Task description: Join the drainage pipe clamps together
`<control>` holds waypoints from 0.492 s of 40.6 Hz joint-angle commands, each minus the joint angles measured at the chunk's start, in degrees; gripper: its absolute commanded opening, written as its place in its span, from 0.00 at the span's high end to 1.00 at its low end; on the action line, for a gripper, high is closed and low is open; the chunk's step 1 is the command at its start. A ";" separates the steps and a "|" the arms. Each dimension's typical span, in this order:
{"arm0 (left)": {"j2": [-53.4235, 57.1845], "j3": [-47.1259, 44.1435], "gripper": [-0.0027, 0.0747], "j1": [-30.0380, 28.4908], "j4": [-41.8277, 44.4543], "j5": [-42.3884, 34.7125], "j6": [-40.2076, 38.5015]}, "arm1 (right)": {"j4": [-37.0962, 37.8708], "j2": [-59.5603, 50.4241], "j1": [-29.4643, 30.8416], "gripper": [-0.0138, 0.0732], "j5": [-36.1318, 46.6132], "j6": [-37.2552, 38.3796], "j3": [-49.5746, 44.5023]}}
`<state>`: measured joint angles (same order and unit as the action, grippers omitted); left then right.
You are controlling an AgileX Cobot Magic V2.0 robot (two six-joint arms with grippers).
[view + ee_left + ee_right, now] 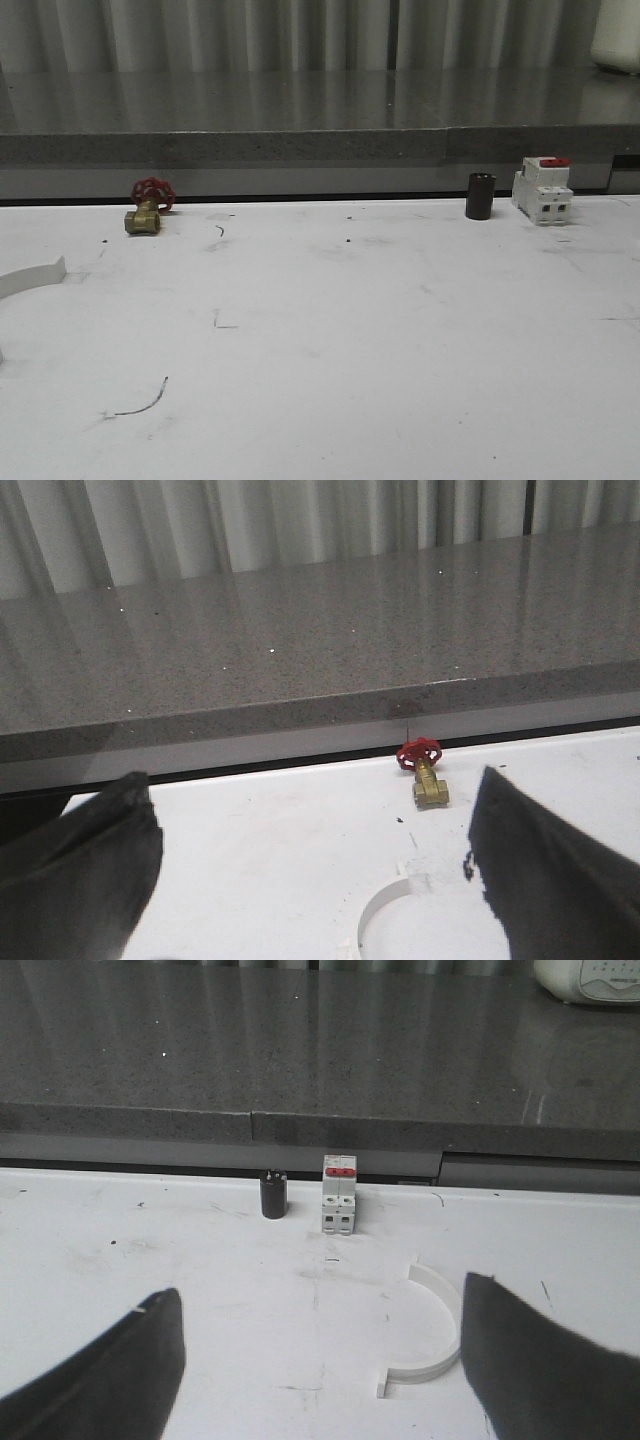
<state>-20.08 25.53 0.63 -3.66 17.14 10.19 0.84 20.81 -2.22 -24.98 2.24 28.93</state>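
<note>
So we've got the two drainage pipe clamps lying well apart on the white worktop (330, 330), nowhere near joined yet. One clamp half (32, 277) sits at the far left edge of the worktop in the front view, only its end tab and a bit of the arc poking in, and the left wrist view catches that same white arc (385, 915) just ahead of the left gripper (315, 880), between its fingers and a touch toward one side. The other clamp half (430, 1335) shows in the right wrist view, flat on the worktop, its open side turned away from the near finger, lying just inside the right gripper (320, 1360) span. Both grippers have their fingers spread wide with nothing in them. So the thing the next move turns on, as we read it: each arm is nearer its own half, and each half lies forward of its fingers, so it's probably a short reach down and forward for both. Toward the back edge there's a brass valve with a red handwheel (148, 207) on the left, and a black cylinder (480, 196) plus a white breaker with a red top (542, 189) on the right, all well clear. The middle of the worktop looks like good room for bringing the halves together.
</note>
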 commanded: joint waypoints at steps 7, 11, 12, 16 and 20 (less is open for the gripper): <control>-16.17 8.65 0.24 -0.35 -3.90 8.90 -1.14 | 0.74 0.79 0.05 0.16 4.11 -0.37 2.09; -24.86 12.69 0.24 -0.47 -4.70 15.23 -1.25 | 0.74 0.79 0.05 0.16 4.11 -0.37 2.09; -27.55 14.24 0.24 -0.63 -4.70 16.62 -1.25 | 0.74 0.79 0.05 0.16 4.11 -0.37 2.09; -37.13 18.14 0.24 -0.63 -4.86 21.36 -1.25 | 0.74 0.79 0.05 0.16 4.11 -0.37 2.09; -45.85 22.17 0.24 -0.63 -4.86 22.57 -1.25 | 0.74 0.79 0.05 0.16 4.11 -0.37 2.09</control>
<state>-60.32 43.29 0.14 -7.55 40.80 9.54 0.93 20.81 -2.22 -24.98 2.24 28.93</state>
